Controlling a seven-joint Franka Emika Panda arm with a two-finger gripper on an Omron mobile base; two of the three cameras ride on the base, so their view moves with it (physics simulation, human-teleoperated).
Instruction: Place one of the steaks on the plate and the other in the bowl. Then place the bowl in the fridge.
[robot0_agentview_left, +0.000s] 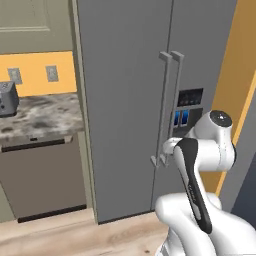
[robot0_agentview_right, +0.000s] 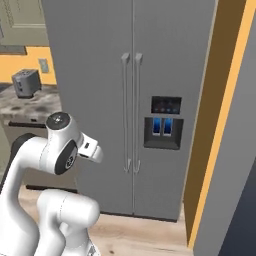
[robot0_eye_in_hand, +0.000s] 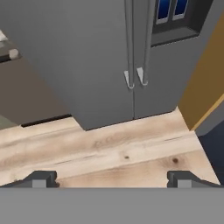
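The fridge (robot0_agentview_left: 125, 100) is seen with both doors shut, its two silver handles (robot0_agentview_right: 131, 115) side by side at the centre and the dispenser (robot0_agentview_right: 165, 122) on the right door. Left of the fridge, a toaster (robot0_agentview_right: 26, 82) is set on the counter (robot0_agentview_left: 40, 115). The gripper (robot0_eye_in_hand: 112, 179) is held released, fingertips wide apart, empty, above the wooden floor (robot0_eye_in_hand: 109, 153) before the fridge.

A pale wooden plank floor (robot0_eye_in_hand: 109, 153) carries the tall dark grey fridge (robot0_agentview_left: 125, 100), both doors closed, standing directly on the boards beside an ochre side panel (robot0_agentview_right: 210, 125). Left of the fridge, a mottled stone counter (robot0_agentview_left: 40, 117) bears a small silver toaster (robot0_agentview_right: 26, 82) near the wall.
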